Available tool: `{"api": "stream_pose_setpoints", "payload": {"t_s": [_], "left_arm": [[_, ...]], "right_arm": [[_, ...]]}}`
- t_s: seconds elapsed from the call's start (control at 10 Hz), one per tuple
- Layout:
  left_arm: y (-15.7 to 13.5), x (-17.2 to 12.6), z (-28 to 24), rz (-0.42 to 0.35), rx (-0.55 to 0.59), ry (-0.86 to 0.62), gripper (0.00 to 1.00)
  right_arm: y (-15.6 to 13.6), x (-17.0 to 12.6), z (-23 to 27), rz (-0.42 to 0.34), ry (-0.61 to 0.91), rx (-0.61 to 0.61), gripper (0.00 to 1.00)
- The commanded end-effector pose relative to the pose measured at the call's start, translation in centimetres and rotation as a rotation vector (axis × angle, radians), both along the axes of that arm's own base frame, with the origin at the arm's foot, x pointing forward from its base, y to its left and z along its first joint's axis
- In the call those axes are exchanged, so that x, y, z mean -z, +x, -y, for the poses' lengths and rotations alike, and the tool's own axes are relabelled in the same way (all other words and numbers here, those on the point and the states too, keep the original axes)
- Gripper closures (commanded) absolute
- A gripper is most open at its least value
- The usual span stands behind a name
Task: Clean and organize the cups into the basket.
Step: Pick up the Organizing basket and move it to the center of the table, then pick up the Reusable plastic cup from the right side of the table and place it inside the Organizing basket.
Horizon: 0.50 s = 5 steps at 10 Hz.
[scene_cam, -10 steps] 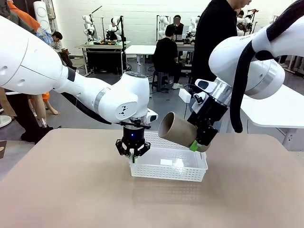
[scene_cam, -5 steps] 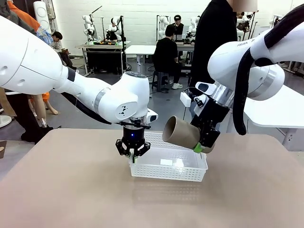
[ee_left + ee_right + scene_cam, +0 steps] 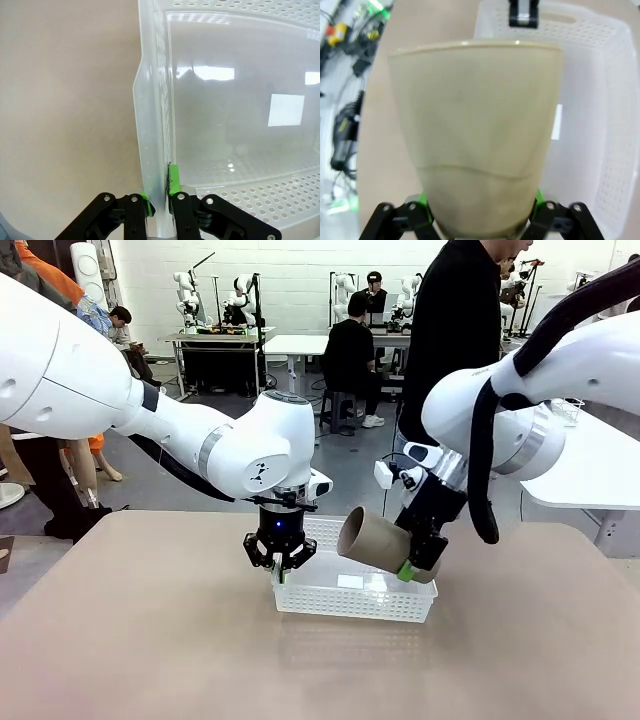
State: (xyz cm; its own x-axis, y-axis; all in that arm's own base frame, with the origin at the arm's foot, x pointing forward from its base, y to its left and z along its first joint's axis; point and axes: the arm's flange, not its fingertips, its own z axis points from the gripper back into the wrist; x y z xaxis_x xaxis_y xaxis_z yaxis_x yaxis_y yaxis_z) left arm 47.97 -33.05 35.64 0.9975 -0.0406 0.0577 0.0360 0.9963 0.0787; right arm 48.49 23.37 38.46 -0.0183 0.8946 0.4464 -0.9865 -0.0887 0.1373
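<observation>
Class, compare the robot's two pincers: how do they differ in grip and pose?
The left pincer pinches the rim of the basket, jaws nearly shut; the right pincer spreads wide around the tan cup. The left pincer points straight down; the right pincer tilts, cup lying sideways above the basket. Both have green pads and hold something.

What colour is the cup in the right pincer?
Tan-brown; the cup looks matte and plain, clearest in the front view.

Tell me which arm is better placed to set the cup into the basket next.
Right. The right pincer grips the tan cup by its base, tilted above the white basket. The left pincer is shut on the basket's end wall, apparently steadying it, so it is not free.
</observation>
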Motion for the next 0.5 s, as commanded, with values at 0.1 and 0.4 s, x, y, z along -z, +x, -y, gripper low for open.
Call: {"api": "stream_pose_setpoints", "payload": {"t_s": [0.1, 0.4], "left_arm": [[0.0, 0.1, 0.0, -0.001, 0.001, 0.002, 1.0], [0.0, 0.1, 0.0, -0.001, 0.001, 0.002, 1.0]], "right_arm": [[1.2, -0.3, 0.2, 0.009, 0.087, 0.046, 0.21], [2.3, 2.0, 0.4, 0.0, 0.068, 0.087, 0.21]]}}
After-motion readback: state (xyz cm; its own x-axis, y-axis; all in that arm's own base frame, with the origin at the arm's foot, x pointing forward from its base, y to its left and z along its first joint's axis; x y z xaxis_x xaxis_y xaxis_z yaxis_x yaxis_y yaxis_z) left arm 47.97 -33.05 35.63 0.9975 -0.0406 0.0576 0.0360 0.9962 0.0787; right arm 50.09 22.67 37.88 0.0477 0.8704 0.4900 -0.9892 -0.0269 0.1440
